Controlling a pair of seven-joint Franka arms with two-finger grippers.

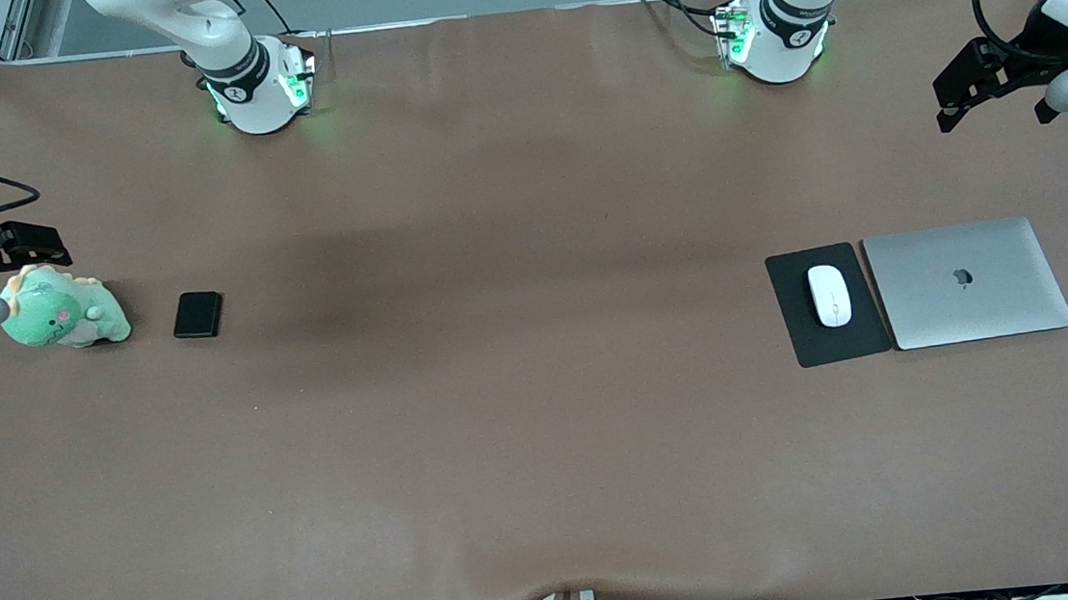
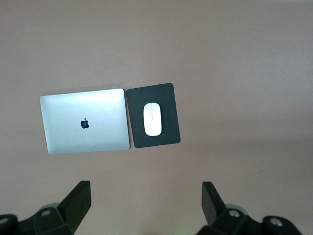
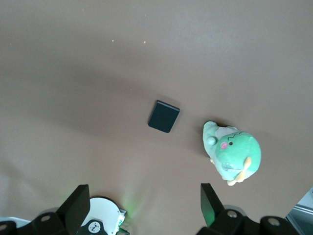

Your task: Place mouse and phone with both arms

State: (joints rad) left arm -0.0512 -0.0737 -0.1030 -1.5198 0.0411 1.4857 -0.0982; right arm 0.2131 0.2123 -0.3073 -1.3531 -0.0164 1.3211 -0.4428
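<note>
While I watch remotely, tabletop (image 1: 525, 417) bare brown, laptop (image 1: 967, 281) beside mouse pad (image 1: 801, 315), mouse (image 1: 829, 294) on pad, plush dinosaur (image 1: 61, 312) beside phone (image 1: 198, 314), left pincer (image 1: 985, 91) and right pincer (image 1: 8, 251) aloft at their ends, fingers apart.

mouse (image 1: 829, 294) on pad (image 1: 798, 315) (beside laptop (image 1: 967, 282)) | phone (image 1: 198, 315) beside plush (image 1: 61, 309)

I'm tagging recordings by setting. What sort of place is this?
Probably a robotics lab staged as a desk: a closed laptop, a mouse on a mouse pad, a phone, and a plush dinosaur on a brown-covered table.
</note>
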